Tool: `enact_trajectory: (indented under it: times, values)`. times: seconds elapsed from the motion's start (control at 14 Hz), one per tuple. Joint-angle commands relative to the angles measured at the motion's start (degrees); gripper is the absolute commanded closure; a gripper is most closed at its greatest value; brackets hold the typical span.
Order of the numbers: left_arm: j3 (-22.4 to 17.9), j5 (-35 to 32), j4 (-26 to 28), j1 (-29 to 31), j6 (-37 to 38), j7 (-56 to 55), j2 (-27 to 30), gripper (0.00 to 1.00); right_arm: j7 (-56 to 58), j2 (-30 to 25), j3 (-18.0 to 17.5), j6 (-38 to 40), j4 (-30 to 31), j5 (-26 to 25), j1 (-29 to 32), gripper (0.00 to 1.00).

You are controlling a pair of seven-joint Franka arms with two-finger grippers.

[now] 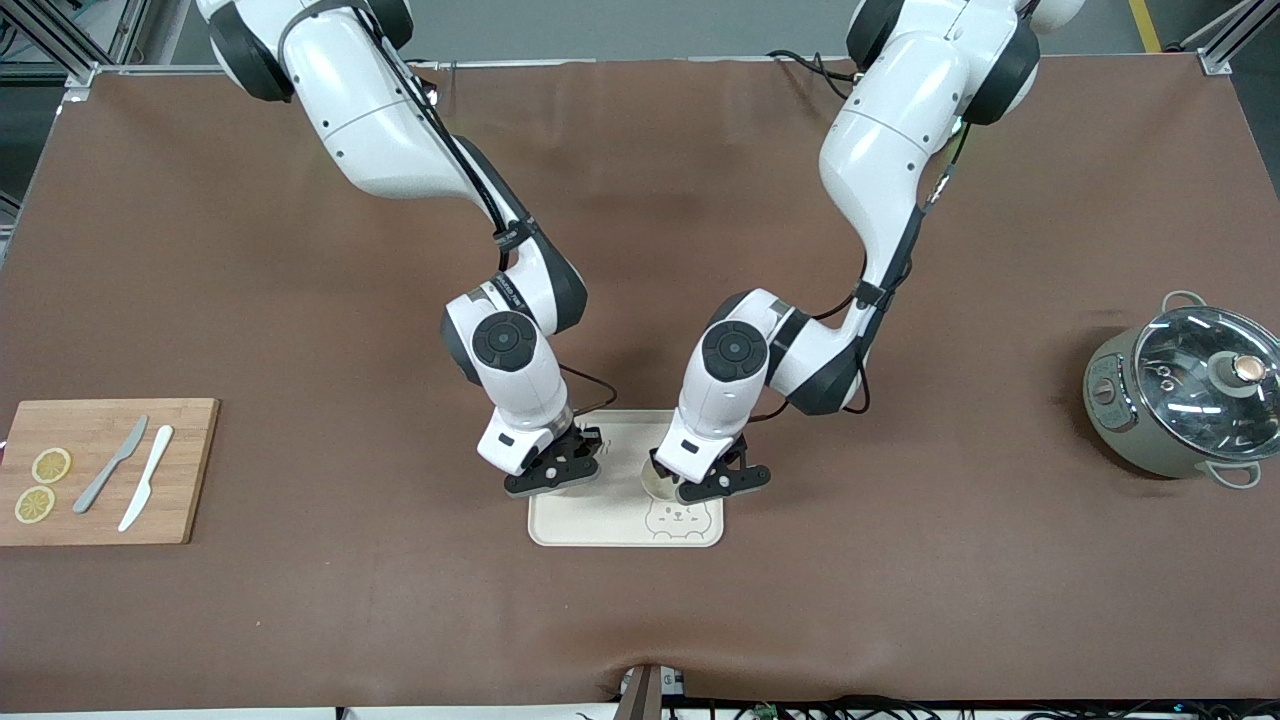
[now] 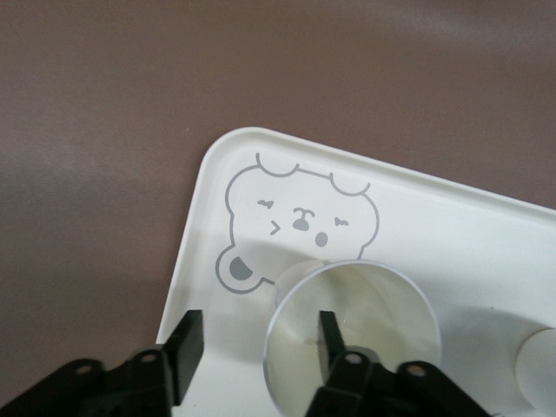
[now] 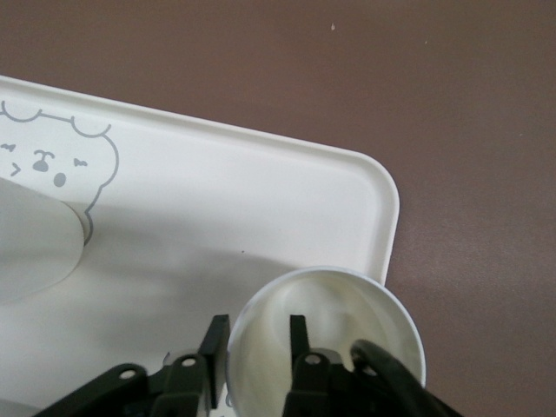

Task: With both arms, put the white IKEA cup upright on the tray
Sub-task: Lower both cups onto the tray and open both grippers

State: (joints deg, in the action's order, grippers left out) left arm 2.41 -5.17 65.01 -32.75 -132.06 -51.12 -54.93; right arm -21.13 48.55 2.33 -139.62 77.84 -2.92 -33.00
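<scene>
The cream tray (image 1: 600, 525) with a bear drawing (image 1: 677, 520) lies at the table's middle. Two white cups stand upright on it. One cup (image 1: 655, 483) is under my left gripper (image 1: 720, 485). In the left wrist view that gripper (image 2: 258, 334) is open wide, with one finger inside the cup (image 2: 373, 295) and one outside. My right gripper (image 1: 560, 478) is over the tray's end toward the right arm. In the right wrist view it (image 3: 257, 334) is partly open astride the wall of the second cup (image 3: 347, 304). The outer finger (image 3: 215, 343) touches the rim.
A wooden cutting board (image 1: 190, 470) with two knives (image 1: 112, 463) and lemon slices (image 1: 50, 465) lies at the right arm's end. A lidded grey pot (image 1: 1190, 395) stands at the left arm's end. Brown mat surrounds the tray.
</scene>
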Motion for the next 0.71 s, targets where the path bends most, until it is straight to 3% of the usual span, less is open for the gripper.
enact_trajectory:
  times: [0.0, 0.29, 0.64]
  values:
    - [-0.9, -0.4, -0.4, 0.7, 9.2, -0.8, 6.3, 0.0, -1.4, 0.1, 0.4, 0.2, -1.5, -1.4, 0.2, 0.0]
    - [-0.7, 2.4, -0.3, 6.2, 19.9, 11.5, 14.0, 0.0, -1.3, -1.0, 0.1, 2.2, -3.3, -0.6, 1.5, 0.0]
    - [-0.9, 4.3, 0.4, 15.6, 21.9, 32.5, 17.6, 0.0, -1.1, -3.5, -0.2, 8.2, -5.4, -0.4, 5.7, 0.0]
